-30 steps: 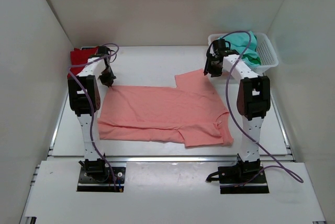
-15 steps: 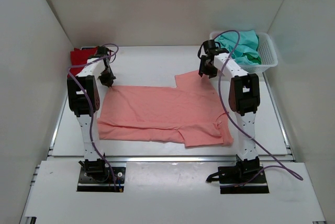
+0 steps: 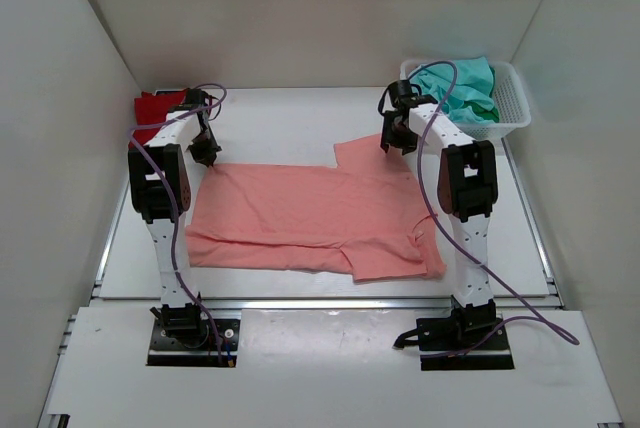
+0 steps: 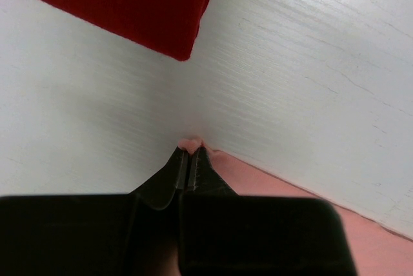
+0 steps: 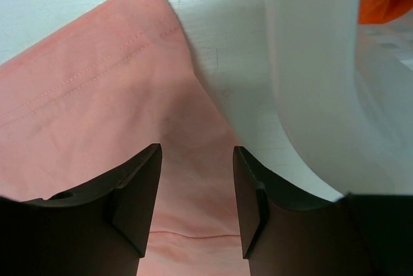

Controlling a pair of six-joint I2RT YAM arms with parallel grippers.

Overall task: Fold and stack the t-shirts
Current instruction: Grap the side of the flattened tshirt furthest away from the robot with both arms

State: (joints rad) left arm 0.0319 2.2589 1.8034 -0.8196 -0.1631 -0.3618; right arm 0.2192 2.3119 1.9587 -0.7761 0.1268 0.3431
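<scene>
The salmon-pink t-shirt (image 3: 320,218) lies spread flat across the middle of the table. My left gripper (image 3: 206,156) is shut on its far left corner (image 4: 191,142). My right gripper (image 3: 394,140) is open above the shirt's far right sleeve (image 5: 110,82), nothing between its fingers (image 5: 139,192). The deep red t-shirt (image 3: 152,108) lies folded at the far left corner, also in the left wrist view (image 4: 122,2). The teal-green t-shirt (image 3: 462,86) is heaped in the white basket (image 3: 512,108).
The white lattice basket stands at the far right, close beside my right gripper; its wall (image 5: 310,82) fills the right of the right wrist view. White walls enclose the table on three sides.
My right gripper has lowered over the pink shirt's far right sleeve. The left arm has not moved.
</scene>
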